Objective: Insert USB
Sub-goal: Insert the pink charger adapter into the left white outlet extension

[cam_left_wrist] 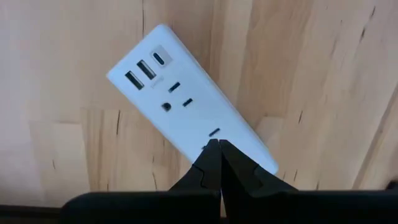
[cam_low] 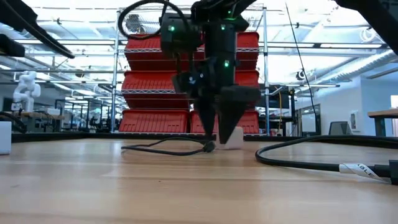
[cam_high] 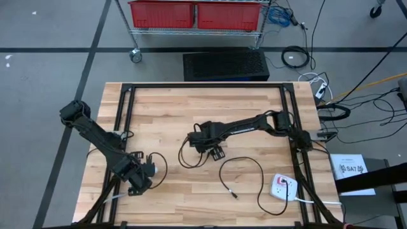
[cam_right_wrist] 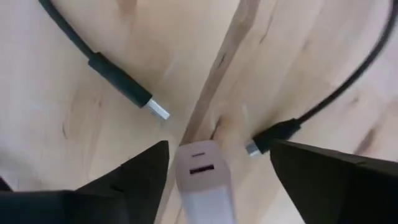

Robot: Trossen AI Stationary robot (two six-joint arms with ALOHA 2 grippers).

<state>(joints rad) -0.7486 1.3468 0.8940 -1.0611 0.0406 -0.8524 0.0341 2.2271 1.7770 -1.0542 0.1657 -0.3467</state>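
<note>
Low view: nearest the lens, a thick black cable (cam_low: 311, 163) with a white label lies across the table on the picture's right. Farther back the right gripper (cam_low: 225, 134) points straight down, its tip at a white charger block (cam_low: 235, 138) on the wood; a thin cable (cam_low: 168, 149) snakes along the table beside it. Red bins (cam_low: 155, 81) fill the shelves behind. High view: the right arm reaches to the middle of the table (cam_high: 165, 108). The left gripper (cam_high: 145, 175) sits near the table's near left corner, well apart from the right one. A black cable loop (cam_high: 245, 162) lies just beside the right gripper, and a white socket unit (cam_high: 284, 186) with a red spot lies near the right rail. Left wrist view: I see the left fingers (cam_left_wrist: 205, 168) pressed tip to tip with nothing between them, over one end of a white power strip (cam_left_wrist: 186, 106); its USB ports (cam_left_wrist: 140, 74) are at the far end. Right wrist view: the right fingers (cam_right_wrist: 134, 171) stand wide apart, gripping nothing, one close beside the charger block, the other apart from it. A USB-A plug (cam_right_wrist: 157, 111) lies on the wood near the block, unplugged, and a smaller plug (cam_right_wrist: 255, 148) lies on the block's other side.
</note>
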